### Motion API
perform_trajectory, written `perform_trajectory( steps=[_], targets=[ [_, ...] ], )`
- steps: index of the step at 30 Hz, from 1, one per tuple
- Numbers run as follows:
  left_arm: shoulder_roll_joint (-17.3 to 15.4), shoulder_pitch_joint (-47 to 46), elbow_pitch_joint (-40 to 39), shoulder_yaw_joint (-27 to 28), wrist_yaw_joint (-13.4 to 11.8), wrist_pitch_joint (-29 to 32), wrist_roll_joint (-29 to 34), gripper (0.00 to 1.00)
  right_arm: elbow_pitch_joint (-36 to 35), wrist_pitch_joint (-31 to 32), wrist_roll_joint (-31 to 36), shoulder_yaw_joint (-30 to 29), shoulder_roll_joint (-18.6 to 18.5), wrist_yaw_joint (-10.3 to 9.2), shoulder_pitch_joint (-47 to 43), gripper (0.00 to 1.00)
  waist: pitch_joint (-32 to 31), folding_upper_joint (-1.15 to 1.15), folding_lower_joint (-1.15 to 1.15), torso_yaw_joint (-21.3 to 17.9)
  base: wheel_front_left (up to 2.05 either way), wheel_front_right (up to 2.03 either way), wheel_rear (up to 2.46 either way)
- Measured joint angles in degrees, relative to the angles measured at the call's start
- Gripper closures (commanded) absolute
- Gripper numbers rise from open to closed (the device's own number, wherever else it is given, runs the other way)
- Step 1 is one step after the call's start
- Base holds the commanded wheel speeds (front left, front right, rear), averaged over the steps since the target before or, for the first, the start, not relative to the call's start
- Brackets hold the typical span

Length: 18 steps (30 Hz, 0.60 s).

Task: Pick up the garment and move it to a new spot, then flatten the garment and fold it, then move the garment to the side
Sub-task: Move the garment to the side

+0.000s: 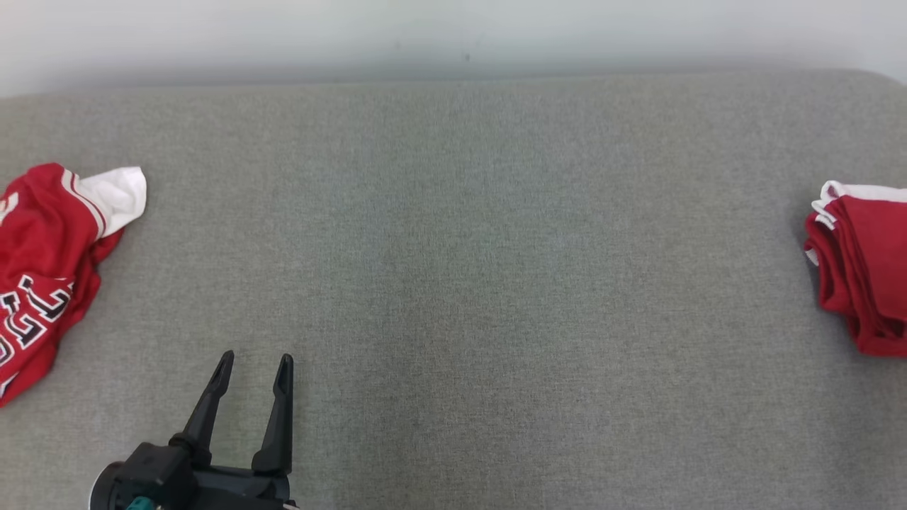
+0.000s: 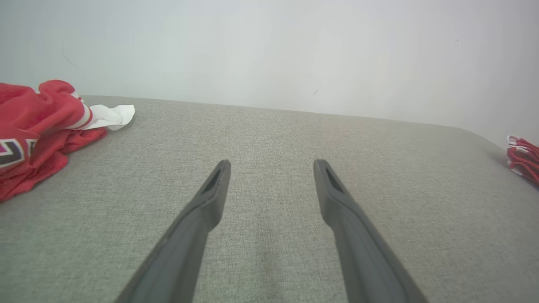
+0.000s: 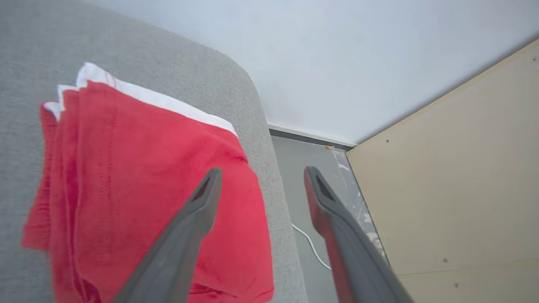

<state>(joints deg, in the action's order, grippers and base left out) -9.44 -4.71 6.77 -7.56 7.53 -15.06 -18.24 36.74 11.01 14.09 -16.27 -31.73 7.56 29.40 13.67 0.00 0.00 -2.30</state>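
R gripper: jaws wide apart, nothing btwn them, over the folded red garment, which lies at the right edge of the gray cushion. L gripper: jaws spread & empty, near-left above bare cushion. Crumpled red jersey lies at the left edge, well apart from both.

Grey fabric surface is butting up against a white wall. Past its rounded corner, a thin white cable is lying on the grey floor, beige panel standing alongside.
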Motion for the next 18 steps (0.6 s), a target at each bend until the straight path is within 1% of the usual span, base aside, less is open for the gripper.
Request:
perform_trajectory(
  steps=[3, 5, 7, 10, 14, 18],
  targets=[
    [0.13, 0.23, 0.58, 0.09, 0.00, 0.00, -0.20, 0.00, 0.55, -2.78, -3.31, 0.63, 2.48, 0.00, -0.27, 0.00, -1.56, 0.00, 0.00, 0.05, 0.00, 0.00, 0.00],
    [0.58, 1.20, 1.43, 0.38, -0.01, 0.00, -1.20, 0.00, 0.59, -5.32, -7.36, 0.88, 4.45, 0.00, -1.58, 0.00, -2.87, -0.01, 0.00, 0.13, 0.00, 0.00, 0.00],
    [0.92, 2.49, 2.18, 0.58, -0.02, 0.01, -1.75, 0.00, 0.01, -7.67, -11.66, 1.10, 6.95, 0.00, -3.95, 0.00, -4.37, -0.01, -0.01, 0.22, 0.00, 0.00, 0.00],
    [1.09, 3.89, 3.42, 0.78, -0.02, 0.00, -2.09, 0.00, -2.23, -10.69, -16.84, 2.10, 11.72, 0.00, -8.14, 0.00, -6.86, -0.01, -0.01, 0.36, 0.00, 0.00, 0.00],
    [1.05, 5.71, 4.49, 1.20, -0.12, 0.01, -2.47, 0.00, -7.35, -14.22, -19.19, 3.66, 16.35, 0.00, -14.52, 0.00, -10.31, -0.01, -0.01, 0.57, 0.00, 0.00, 0.00],
    [0.88, 6.95, 4.50, 3.12, -1.07, 0.00, -2.71, 0.00, -13.49, -17.61, -21.11, 4.57, 21.74, 0.00, -19.23, 0.00, -13.34, -0.01, -0.01, 0.77, 0.00, 0.00, 0.00]
  ],
)
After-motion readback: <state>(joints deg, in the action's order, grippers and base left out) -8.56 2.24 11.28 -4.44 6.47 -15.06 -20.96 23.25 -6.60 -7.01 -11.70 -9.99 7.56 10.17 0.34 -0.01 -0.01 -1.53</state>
